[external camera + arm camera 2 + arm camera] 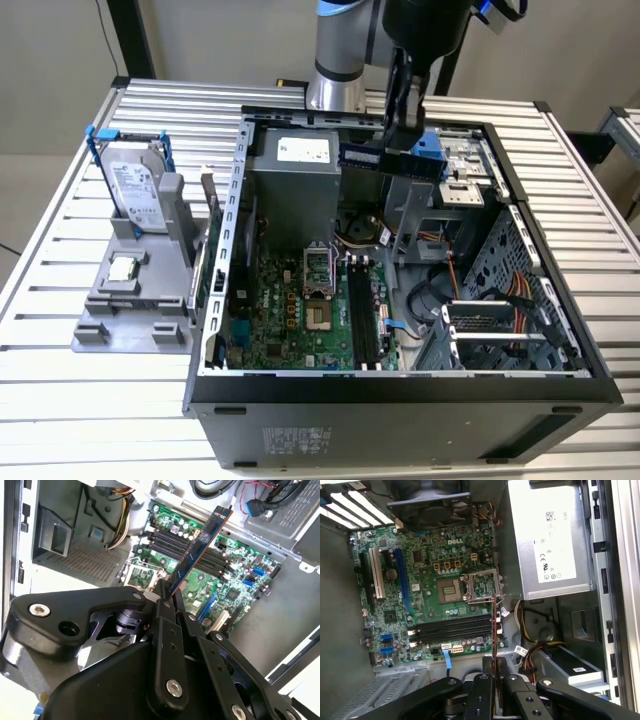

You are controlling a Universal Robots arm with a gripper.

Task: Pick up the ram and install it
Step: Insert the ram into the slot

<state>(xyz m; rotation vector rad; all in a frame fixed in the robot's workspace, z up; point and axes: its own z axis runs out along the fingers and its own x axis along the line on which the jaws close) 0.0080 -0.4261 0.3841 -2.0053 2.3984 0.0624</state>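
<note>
My black two-fingered claw (169, 596) is clamped around the middle of the thin, flat, dark bluish ram stick (200, 545), pads pressed flat against both faces. In the first wrist view the claw (495, 672) holds the stick (493, 625) edge-on, a thin line running out from between the fingers. In the exterior view the claw (402, 140) hangs over the far part of the open black computer case (400, 400), the ram (362, 158) lying level in its grip, held up in the air and apart from everything below.

Under it I see the green motherboard (420, 580) with its row of long black memory slots (452, 628), none of them touching the stick. Beside the slots sits the square metal processor socket (480, 585), and next to that the silver box-shaped power supply (550, 540).

Outside the case, at the exterior view's left, a grey plastic holder (130, 310) on the slatted aluminium table (60, 400) carries the silver hard drive with blue rails (135, 190) and the small square silver chip (123, 267).
</note>
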